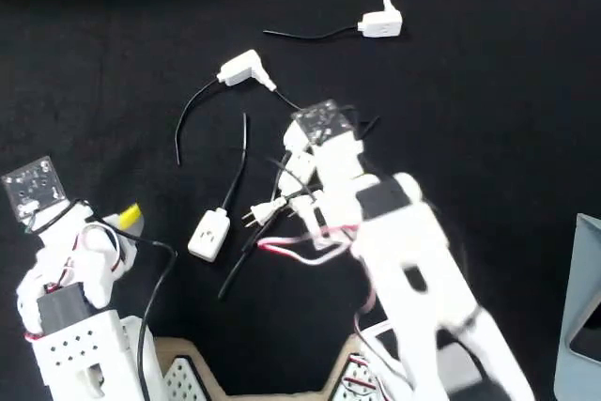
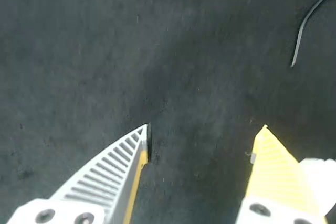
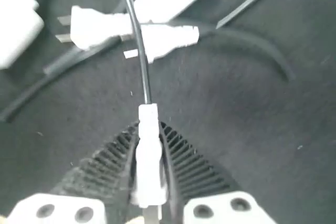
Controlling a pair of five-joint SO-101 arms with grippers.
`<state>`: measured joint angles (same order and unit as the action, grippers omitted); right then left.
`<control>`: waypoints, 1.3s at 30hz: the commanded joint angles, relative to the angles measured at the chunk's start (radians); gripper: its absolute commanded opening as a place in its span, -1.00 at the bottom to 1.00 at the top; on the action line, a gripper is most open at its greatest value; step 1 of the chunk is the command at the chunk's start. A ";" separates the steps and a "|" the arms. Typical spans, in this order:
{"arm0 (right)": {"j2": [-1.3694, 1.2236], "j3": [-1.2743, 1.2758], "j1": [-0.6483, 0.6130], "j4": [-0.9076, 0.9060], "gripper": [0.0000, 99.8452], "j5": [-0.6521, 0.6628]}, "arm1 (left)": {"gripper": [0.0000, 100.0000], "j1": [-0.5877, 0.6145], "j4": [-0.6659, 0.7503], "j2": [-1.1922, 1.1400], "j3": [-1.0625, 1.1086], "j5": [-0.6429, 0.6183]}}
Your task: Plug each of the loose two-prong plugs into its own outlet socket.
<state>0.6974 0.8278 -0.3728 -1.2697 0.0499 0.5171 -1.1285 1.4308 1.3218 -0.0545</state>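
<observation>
My right gripper (image 3: 149,145) is shut on a slim white plug (image 3: 148,153), whose black cable (image 3: 137,45) runs away from the jaws. Just beyond it lies a loose white two-prong plug (image 3: 105,27) on the black cloth, with a white outlet socket (image 3: 16,19) beside its prongs. In the high view that plug (image 1: 269,209) points its prongs at the socket (image 1: 210,234), and the right gripper (image 1: 299,171) stands just behind it. My left gripper (image 2: 205,129) is open over bare cloth near the front left (image 1: 127,218).
An angled white plug (image 1: 242,69) and another white socket piece (image 1: 380,23) lie farther back, each on a black cord. A loose black cable end (image 2: 304,30) lies ahead of the left gripper. A blue-grey container (image 1: 582,307) stands at the right edge.
</observation>
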 commanded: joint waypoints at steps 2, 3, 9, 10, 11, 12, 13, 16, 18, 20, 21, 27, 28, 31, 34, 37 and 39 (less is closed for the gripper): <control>0.239 -0.028 -0.014 -0.037 -0.98 0.005 | -0.38 0.002 0.009 0.009 -0.174 -0.002; 0.280 -0.028 -0.014 -0.037 -0.98 0.005 | -0.38 0.001 0.009 0.009 -0.194 -0.003; 0.464 -0.028 -0.054 -0.021 -0.98 0.005 | -0.38 -0.070 0.009 0.009 -0.292 -0.124; 0.489 -0.028 -0.075 -0.018 -0.98 0.003 | -0.38 -0.099 0.009 0.009 -0.302 -0.143; 0.509 -0.028 -0.095 -0.012 -0.98 0.000 | -0.37 -0.133 0.009 0.009 -0.308 -0.161; 0.524 -0.028 -0.117 -0.006 -0.98 -0.002 | -0.37 -0.168 0.012 0.009 -0.312 -0.178; 0.539 -0.027 -0.137 0.003 -0.98 -0.002 | -0.37 -0.202 0.014 0.009 -0.317 -0.193; 0.576 -0.010 -0.196 0.054 -0.98 -0.002 | -0.37 -0.311 0.017 0.009 -0.340 -0.249; 0.596 0.019 -0.241 0.109 -0.98 -0.002 | -0.37 -0.377 0.017 0.009 -0.364 -0.287; 0.621 0.058 -0.282 0.172 -0.98 0.003 | -0.37 -0.444 0.017 0.009 -0.400 -0.324; 0.633 0.076 -0.301 0.203 -0.98 0.003 | -0.37 -0.476 0.017 0.009 -0.418 -0.336; 0.696 0.160 -0.377 0.299 -0.98 0.005 | -0.38 -0.665 0.009 0.009 -0.483 -0.345; 0.697 0.168 -0.384 0.302 -0.98 0.005 | -0.38 -0.697 0.009 0.009 -0.484 -0.344; 0.687 0.176 -0.390 0.302 -0.98 0.005 | -0.38 -0.785 0.002 0.009 -0.489 -0.331; 0.664 0.177 -0.387 0.298 -0.98 0.005 | -0.38 -0.849 -0.048 0.044 -0.509 -0.282; 0.634 0.177 -0.385 0.298 -0.98 0.005 | -0.38 -0.908 -0.080 0.141 -0.509 -0.244; 0.616 0.176 -0.385 0.298 -0.98 0.005 | -0.38 -0.911 -0.077 0.201 -0.483 -0.207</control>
<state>1.3311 1.0104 -0.7534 -0.9889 0.0483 -0.3560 -1.1991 1.5367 0.8661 -0.3245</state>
